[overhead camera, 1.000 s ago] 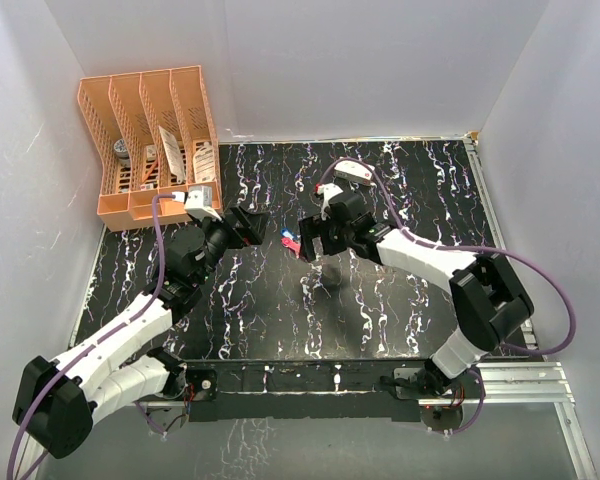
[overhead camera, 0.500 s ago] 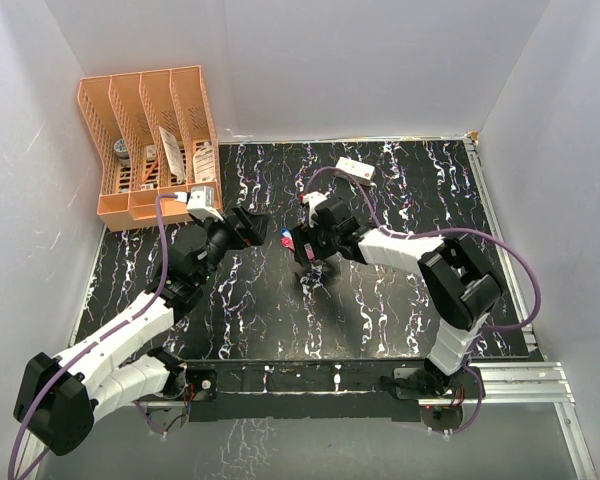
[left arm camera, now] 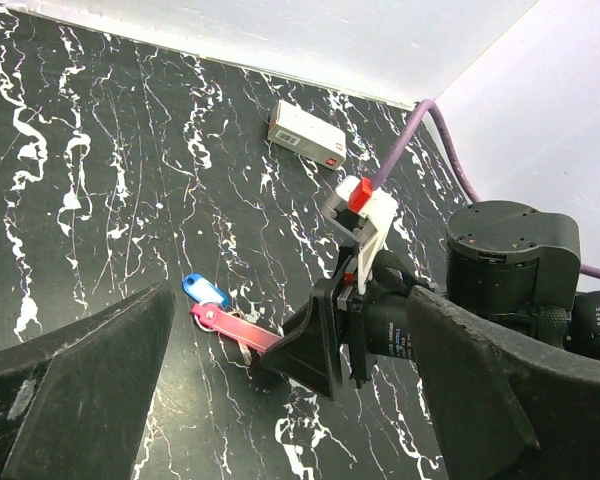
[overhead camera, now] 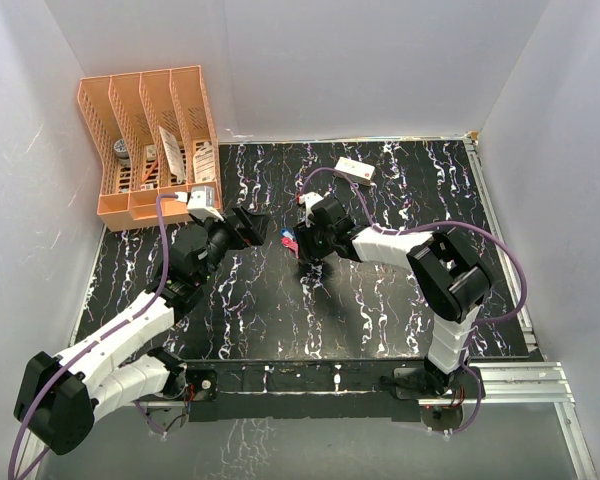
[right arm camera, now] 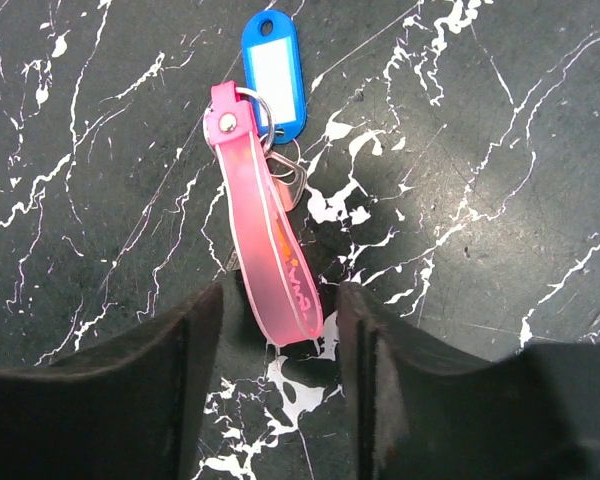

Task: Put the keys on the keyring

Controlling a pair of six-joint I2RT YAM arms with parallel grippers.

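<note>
Between left hand (overhead camera: pixel 252 226) and right hand (right arm camera: pixel 280 300) lie only the keys (right arm camera: pixel 245 170).

The keys (overhead camera: pixel 288 239) lie on the table (overhead camera: pixel 380 300) near its middle, with the left gripper (overhead camera: pixel 255 225) just to their left. The right gripper (right arm camera: pixel 280 315) is on their right, its fingers either side of one end of the strap (right arm camera: pixel 270 250). A box (overhead camera: pixel 354 170) lies farther back and to the right, and a rack (overhead camera: pixel 150 140) stands in the far left corner.

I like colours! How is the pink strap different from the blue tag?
The pink strap is long and see-through; the blue tag is short with a white window. The strap's end sits inside the right tool; the tag lies outside it. Both lie on the black table.
</note>
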